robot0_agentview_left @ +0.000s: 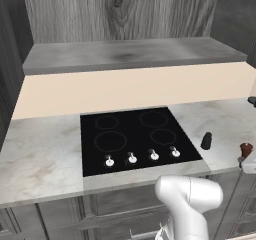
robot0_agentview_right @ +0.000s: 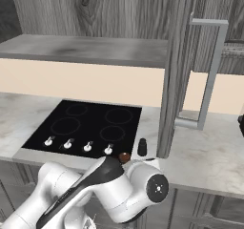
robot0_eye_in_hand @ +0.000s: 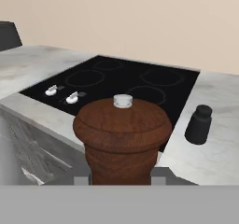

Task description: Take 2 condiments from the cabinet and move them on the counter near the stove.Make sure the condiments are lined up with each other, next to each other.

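In the hand view the brown wooden pepper mill fills the lower centre, pinched between the gripper fingers, apparently carried to join the black shaker, which stands at right on the marbled counter beside the black cooktop. The fingertips are mostly hidden behind the mill. Whether its base touches the counter cannot be told.

Black shaker upright on the counter, just right of the stove's front corner. Reddish-brown wooden mill upright, further right of the stove, near the counter's front edge; probably lifted, base hidden. Cabinet shelf above the stove.
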